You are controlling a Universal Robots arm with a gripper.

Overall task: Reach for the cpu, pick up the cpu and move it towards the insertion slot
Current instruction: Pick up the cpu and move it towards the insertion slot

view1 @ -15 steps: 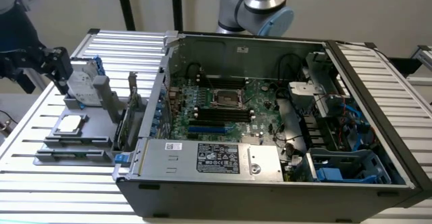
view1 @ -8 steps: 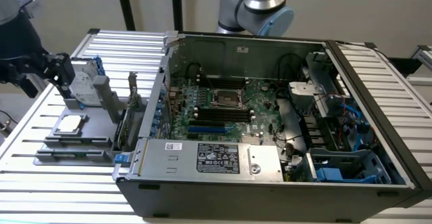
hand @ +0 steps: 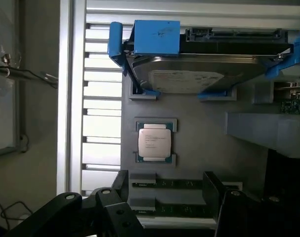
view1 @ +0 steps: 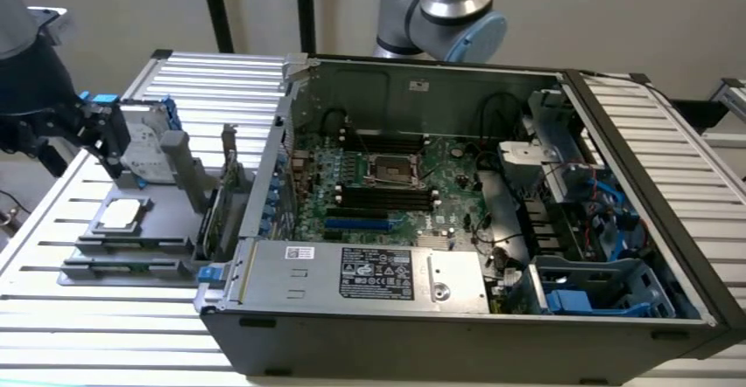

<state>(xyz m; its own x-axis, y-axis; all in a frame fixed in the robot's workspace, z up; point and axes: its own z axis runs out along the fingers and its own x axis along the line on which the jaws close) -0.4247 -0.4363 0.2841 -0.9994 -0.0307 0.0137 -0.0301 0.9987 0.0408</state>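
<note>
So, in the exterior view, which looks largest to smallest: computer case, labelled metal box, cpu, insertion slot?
1. computer case
2. labelled metal box
3. cpu and insertion slot: they look alike, and differing distance from the camera leaves them unranked.

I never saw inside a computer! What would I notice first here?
The big open computer case in the middle, with the shiny square insertion slot on its green motherboard. At the exterior view's left, the small silver cpu lies near a blue-framed hard drive, the gripper open nearby.
</note>
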